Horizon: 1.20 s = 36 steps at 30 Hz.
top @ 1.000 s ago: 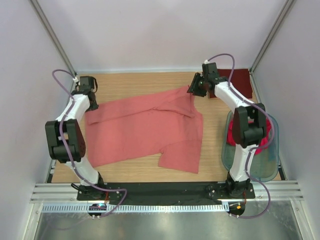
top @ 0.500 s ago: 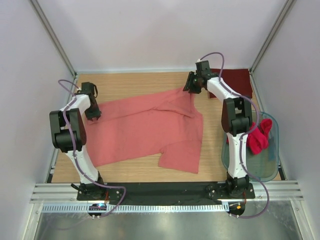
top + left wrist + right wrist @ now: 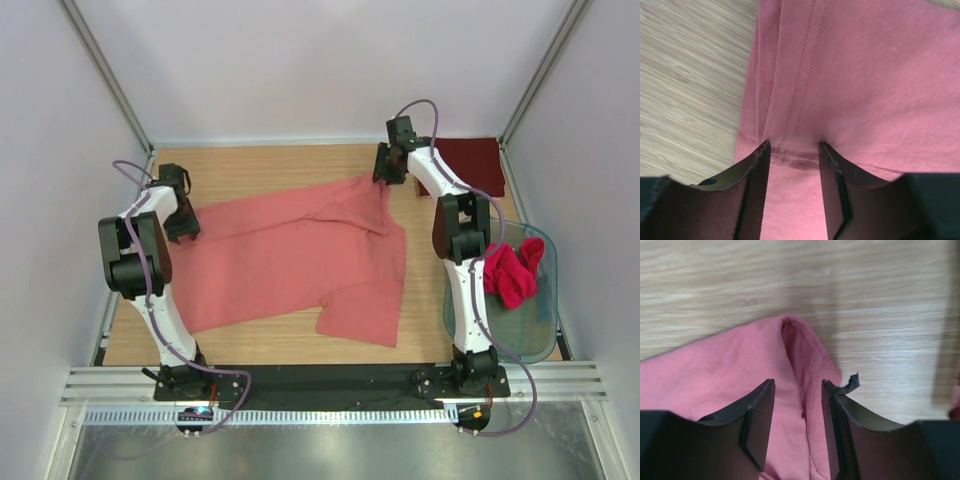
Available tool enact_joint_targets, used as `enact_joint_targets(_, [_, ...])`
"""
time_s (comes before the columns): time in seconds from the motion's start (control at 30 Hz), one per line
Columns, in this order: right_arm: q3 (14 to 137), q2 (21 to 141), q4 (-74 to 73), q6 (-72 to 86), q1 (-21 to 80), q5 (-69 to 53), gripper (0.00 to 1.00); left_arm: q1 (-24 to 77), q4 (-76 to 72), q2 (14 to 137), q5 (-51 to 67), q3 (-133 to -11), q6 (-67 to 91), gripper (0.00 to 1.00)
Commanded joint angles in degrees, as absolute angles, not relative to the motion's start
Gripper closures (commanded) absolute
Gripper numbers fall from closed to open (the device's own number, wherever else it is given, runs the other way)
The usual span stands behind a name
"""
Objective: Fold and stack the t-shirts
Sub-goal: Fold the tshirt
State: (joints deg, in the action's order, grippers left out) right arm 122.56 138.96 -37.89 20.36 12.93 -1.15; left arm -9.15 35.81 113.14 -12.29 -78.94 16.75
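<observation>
My left claw (image 3: 793, 146) has its two fingers apart and pointing down onto the salmon-pink t-shirt (image 3: 290, 255), straddling a stitched hem at the cloth's left edge. The hem runs up between the tips, and I am not clamped on it. Bare wooden table (image 3: 685, 75) lies just to the left of that edge. My right claw (image 3: 799, 382) is likewise parted, its tips set either side of a rounded fold at the shirt's far right corner. A doubled seam passes between the fingers there, and wood grain shows beyond and to the right. From above, the pink shirt lies spread across the middle of the table, wrinkled and partly folded over itself, with my left claw at its left end and my right claw at its far corner. Past my right claw, a dark maroon t-shirt (image 3: 475, 160) lies flat in the far right corner. Nearer, on the right side, brighter red-pink t-shirts (image 3: 508, 275) sit bunched in a translucent greenish tub (image 3: 530, 335).
</observation>
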Motion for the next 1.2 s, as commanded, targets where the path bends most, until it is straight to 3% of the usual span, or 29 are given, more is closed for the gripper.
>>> enact_joint_targets(0.0, [130.2, 133.8, -43.2, 15.9, 15.9, 7.5, 0.5, -9.6, 37.5, 110.2, -10.9, -79.9, 19.3, 0.54])
enact_joint_targets(0.03, [130.7, 133.1, -43.7, 15.2, 17.9, 8.9, 0.41, -9.7, 37.8, 109.8, -11.3, -79.9, 19.6, 0.53])
enact_joint_targets(0.07, [130.6, 132.3, -43.7, 14.9, 19.0, 9.0, 0.39, -9.7, 38.3, 109.3, -11.7, -80.0, 19.9, 0.53])
enact_joint_targets(0.33, [128.7, 134.4, -39.3, 19.9, 26.4, -8.8, 0.38, -9.5, 39.8, 101.3, -10.7, -77.3, 21.9, 0.52])
enact_joint_targets(0.47, [129.8, 136.5, -39.2, 24.1, 26.8, -8.3, 0.44, -7.9, 41.0, 96.5, -8.4, -74.9, 23.3, 0.53])
enact_joint_targets(0.53, [130.4, 137.2, -40.6, 24.8, 26.9, -7.4, 0.57, -6.3, 41.1, 93.1, -7.6, -72.7, 23.6, 0.53])
enact_joint_targets(0.57, [130.3, 137.2, -41.0, 24.8, 27.1, -6.7, 0.58, -5.7, 41.2, 91.9, -7.1, -71.9, 23.6, 0.53])
enact_joint_targets(0.87, [128.5, 138.2, -45.3, 23.7, 28.6, -0.3, 0.59, -3.6, 41.3, 82.1, -4.8, -63.0, 24.4, 0.54])
enact_joint_targets(1.17, [127.3, 139.7, -45.4, 25.8, 28.7, 1.9, 0.59, -3.7, 41.9, 80.2, -5.2, -63.0, 23.8, 0.54])
